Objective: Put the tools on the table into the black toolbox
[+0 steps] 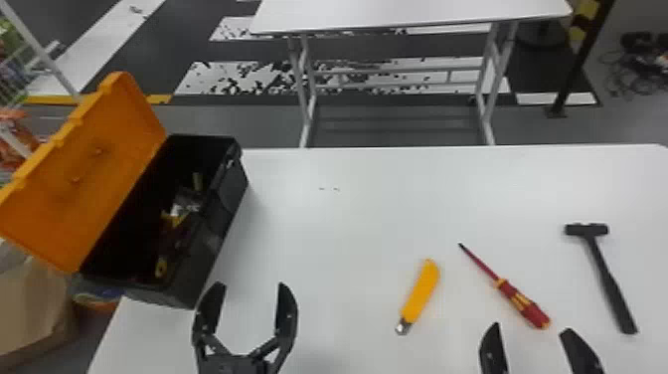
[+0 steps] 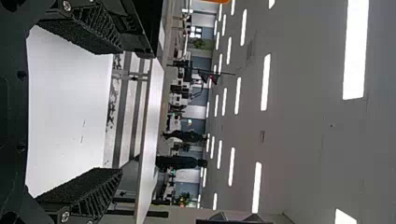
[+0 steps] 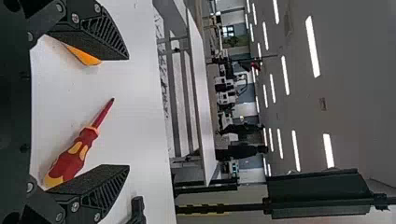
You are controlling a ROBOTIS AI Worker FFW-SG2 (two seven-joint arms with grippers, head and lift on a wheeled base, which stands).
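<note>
Head view has my left gripper point(image 1: 251, 284) over the near part of the white table point(image 1: 348, 224), just beside the near end of the black toolbox point(image 1: 218, 243), its jaws spread wide with nothing between them. My right gripper point(image 1: 532, 328) is farther right, at the near edge of the picture, jaws spread too and gripping nothing, with the handle end of the red-and-yellow screwdriver point(image 1: 522, 304) just beyond my fingertips. That screwdriver lies on the table, its dark tip pointing away from me and to the left. To its left is the yellow cutter point(image 1: 421, 291), metal end toward me; to its right lies the black hammer point(image 1: 604, 271), head on the far side and handle running back toward me. All three tools are apart from one another and outside the toolbox, which stands at the table's left side with its orange lid point(image 1: 94, 174) open and some small items, a few of them yellow, inside. From my right wrist, the screwdriver shows in the space framed by my two fingers, part of its handle behind one, while the other covers part of the cutter. Past the far edge stands a second white table point(image 1: 397, 12).
</note>
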